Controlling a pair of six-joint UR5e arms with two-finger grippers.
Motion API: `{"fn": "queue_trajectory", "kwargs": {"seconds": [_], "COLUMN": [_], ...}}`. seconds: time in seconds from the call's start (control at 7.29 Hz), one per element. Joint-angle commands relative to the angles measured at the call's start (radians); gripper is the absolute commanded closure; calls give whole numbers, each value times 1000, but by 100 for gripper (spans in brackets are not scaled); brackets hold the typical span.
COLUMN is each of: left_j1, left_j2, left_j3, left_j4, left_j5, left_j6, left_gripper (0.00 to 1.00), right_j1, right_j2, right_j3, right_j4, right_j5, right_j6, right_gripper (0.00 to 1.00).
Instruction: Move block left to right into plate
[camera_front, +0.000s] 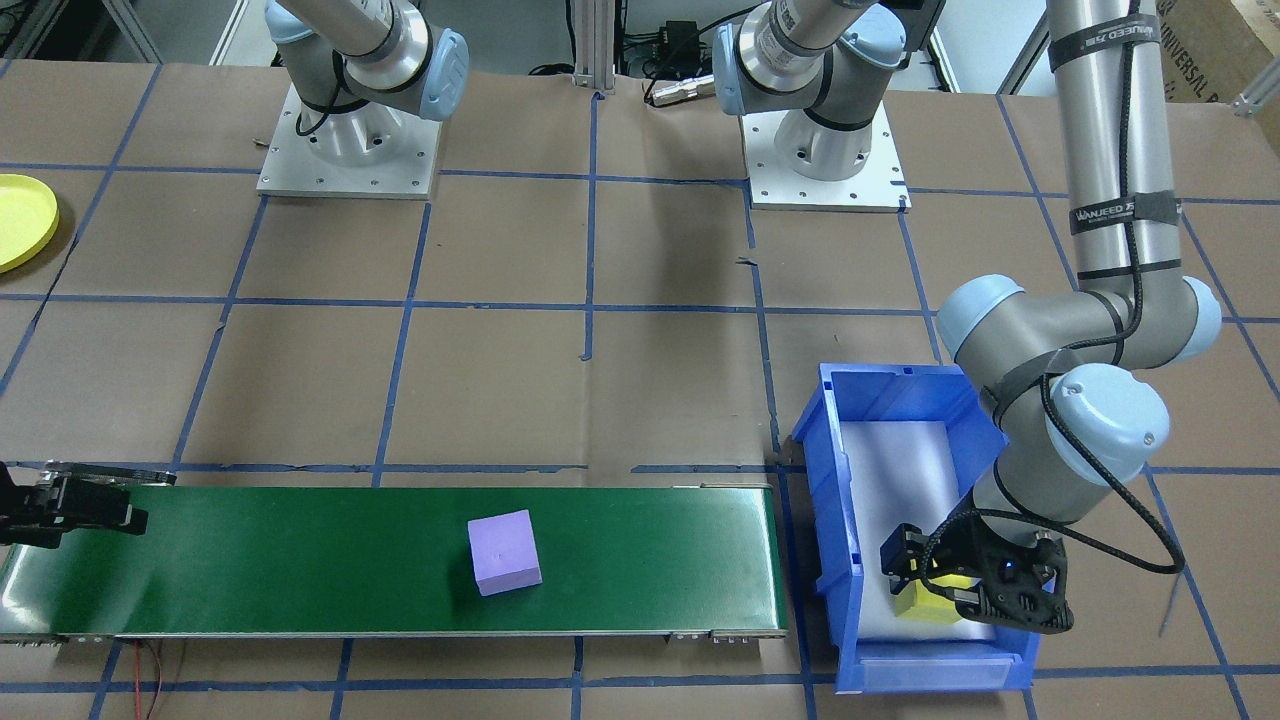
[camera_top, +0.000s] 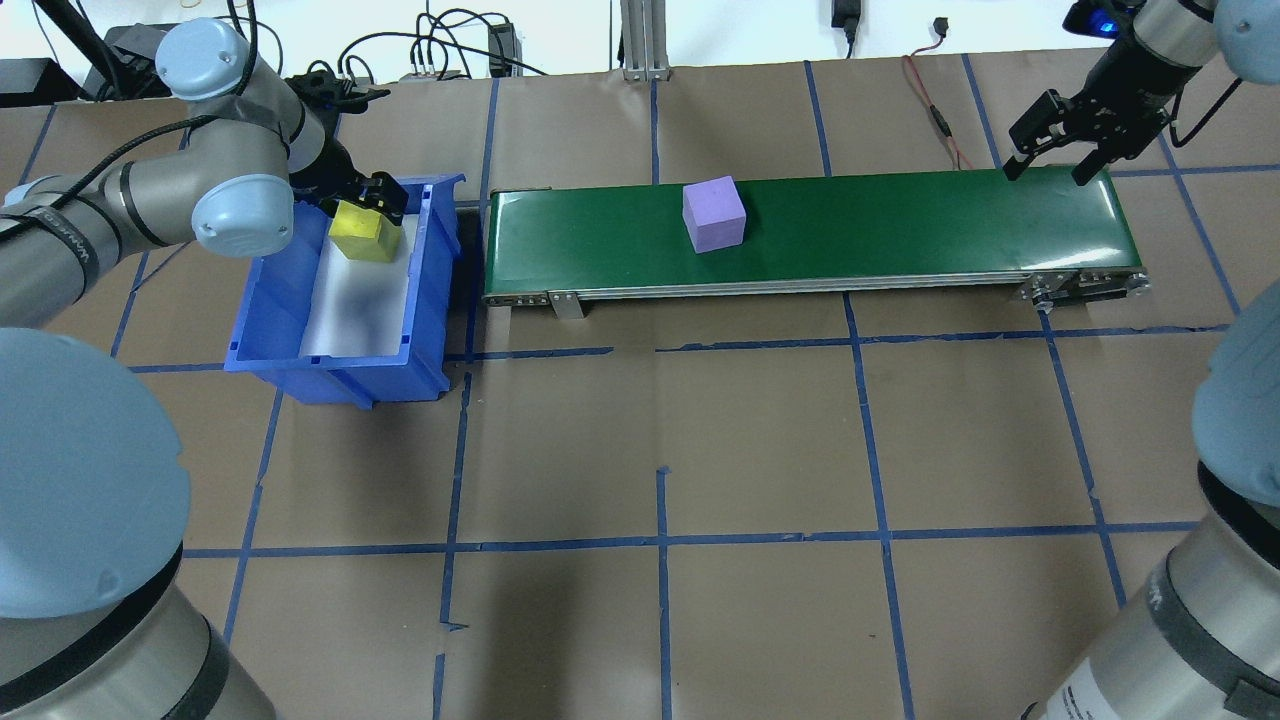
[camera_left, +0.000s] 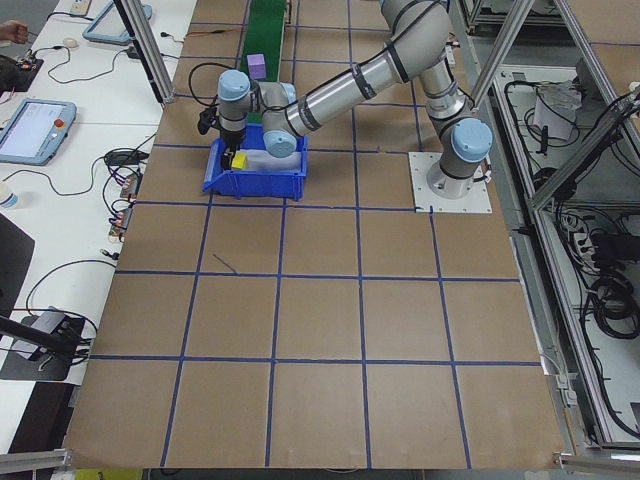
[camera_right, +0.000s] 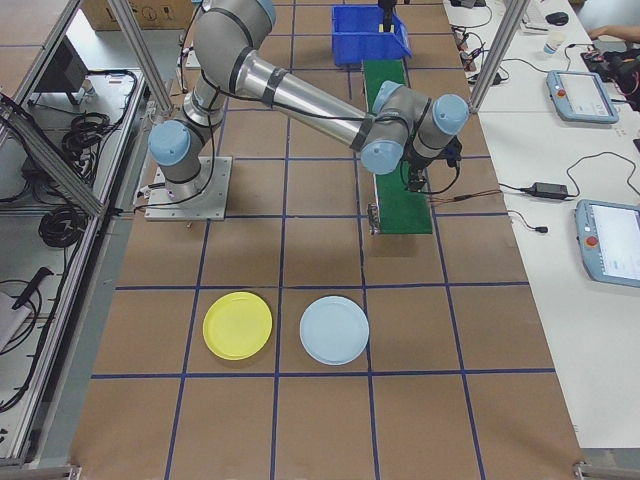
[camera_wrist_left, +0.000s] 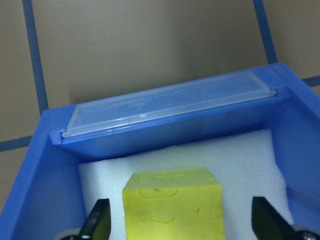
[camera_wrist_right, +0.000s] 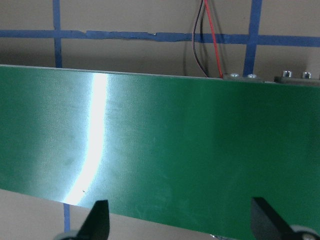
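Left wrist view: yellow block (camera_wrist_left: 172, 204) nearest, on white foam inside the blue bin (camera_wrist_left: 47, 165), between the left gripper (camera_wrist_left: 181, 222) fingers, which stand apart with gaps either side.

Right wrist view: only green conveyor belt (camera_wrist_right: 160, 145); right gripper (camera_wrist_right: 181, 222) fingers apart, nothing between them.

Overhead: purple block (camera_top: 714, 214) sits mid-belt, well apart from both grippers.

Front view: yellow plate (camera_front: 22, 220) cut off at the frame's edge, far from the belt.

Right-side view alone shows the whole yellow plate beside a pale blue plate (camera_right: 334, 330), both empty, on the brown-papered bench (camera_right: 300, 420) gridded with blue tape; side desks carry tablets and cables.
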Motion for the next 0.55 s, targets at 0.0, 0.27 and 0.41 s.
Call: {"fn": "queue_trajectory", "kwargs": {"seconds": [0.0,0.27,0.41], "left_j1": [0,0,-1], "left_j2": [-10,16,62], "left_j3": [-4,20,28], "left_j4": [0,0,2], "left_j5": [3,24,10], "left_j6": [-8,-44,-111], "left_gripper": [62,70,70], "right_j1": [-16,-16,-16], "right_j2": [7,4,0], "right_j3": [24,48,53], "right_j4": [-31,-34,-36], "right_j5": [89,119,120], "right_j6": [-55,-57,-58], "right_gripper": [0,0,0]}}
